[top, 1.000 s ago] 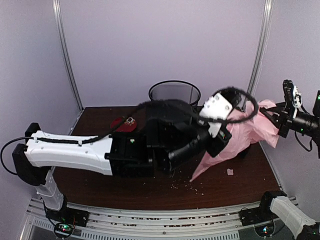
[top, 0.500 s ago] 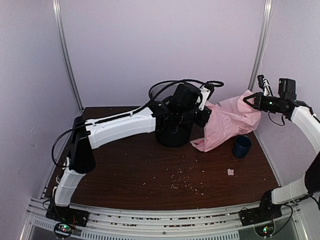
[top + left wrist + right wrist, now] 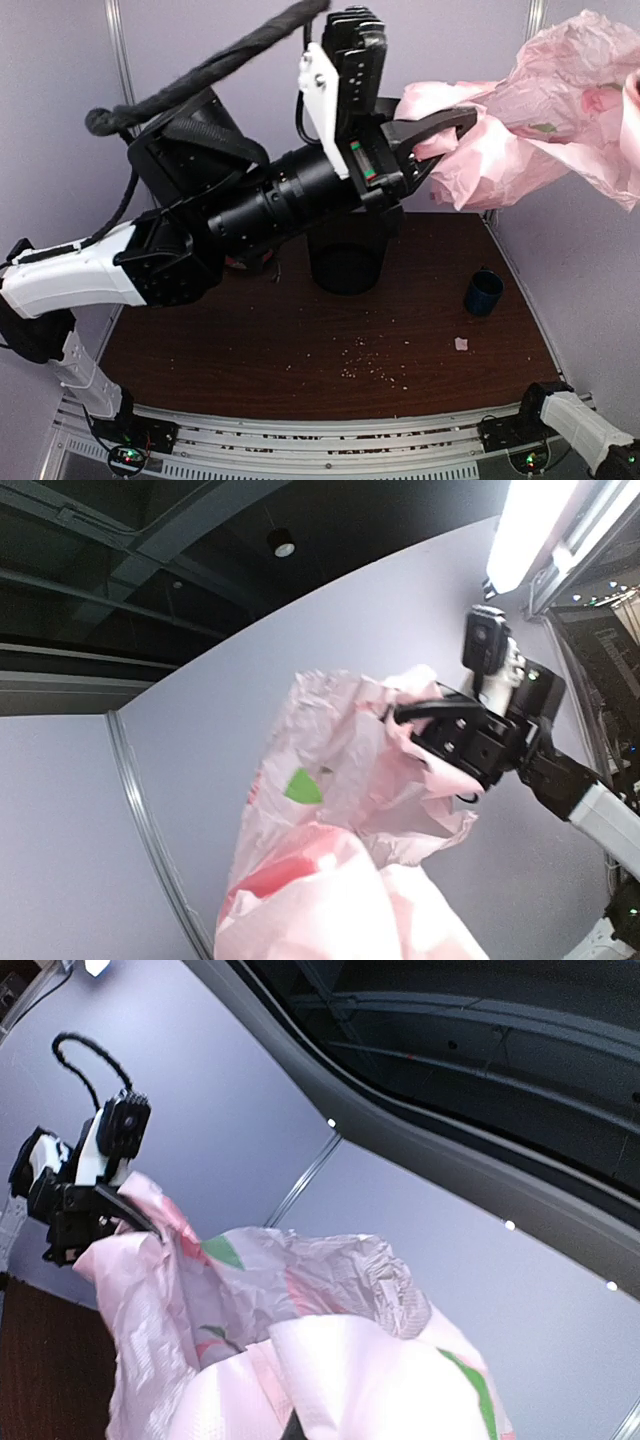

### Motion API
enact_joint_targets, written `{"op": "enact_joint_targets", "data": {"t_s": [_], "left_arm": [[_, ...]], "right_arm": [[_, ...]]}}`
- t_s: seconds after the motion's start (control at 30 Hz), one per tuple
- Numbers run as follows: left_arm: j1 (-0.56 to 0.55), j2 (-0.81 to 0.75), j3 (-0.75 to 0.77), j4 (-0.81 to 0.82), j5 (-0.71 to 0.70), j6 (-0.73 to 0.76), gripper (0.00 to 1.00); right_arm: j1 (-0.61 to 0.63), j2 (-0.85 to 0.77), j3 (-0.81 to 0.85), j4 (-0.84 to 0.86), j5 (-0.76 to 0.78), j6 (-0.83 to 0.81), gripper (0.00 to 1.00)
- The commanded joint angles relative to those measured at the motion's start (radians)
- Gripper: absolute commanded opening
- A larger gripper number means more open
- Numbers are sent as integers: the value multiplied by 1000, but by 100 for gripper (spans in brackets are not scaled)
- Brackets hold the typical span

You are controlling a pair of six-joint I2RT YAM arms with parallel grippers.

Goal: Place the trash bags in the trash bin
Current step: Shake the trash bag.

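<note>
Legible text, labels, numbers: none are showing. Crinkly pale-pink plastic bag (image 3: 520, 150) is carrying only green and red printed shapes, unreadable.

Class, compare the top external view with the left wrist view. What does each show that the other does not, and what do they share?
Only the top external view shows the table, the black mesh trash bin partly hidden behind the left arm, the blue mug, and the left gripper shut on an edge of the pink trash bag. Only the left wrist view shows the right gripper shut on the bag's far edge, and a bright ceiling light. Both show the crumpled bag lifted in the air.
</note>
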Motion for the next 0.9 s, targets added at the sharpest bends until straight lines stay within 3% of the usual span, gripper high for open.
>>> {"op": "enact_joint_targets", "data": {"t_s": [0.0,0.07,0.13,0.27,0.4,0.57,0.7,0.87], "left_arm": [[120,135,-343,51,-146,3,0],[114,172,-468,8,-94,-75,0],[97,175,-537,-24,-69,-136,0],[59,106,-516,-99,-109,-134,0],[57,56,-411,-103,-113,-133,0],[59,98,-209,-170,-227,-182,0],[83,209,10,-323,-279,-246,0],[191,366,178,-468,-203,-413,0]], "right_arm": [[0,-8,-561,-425,87,-439,0],[0,-32,-737,-546,243,-620,0],[0,-40,-799,-673,318,-787,0],[-1,-69,-698,-922,219,-942,0],[0,-91,-560,-872,59,-740,0],[0,-34,-489,-530,29,-263,0],[-1,56,-503,-293,76,13,0],[0,214,-564,-237,265,86,0]]}}
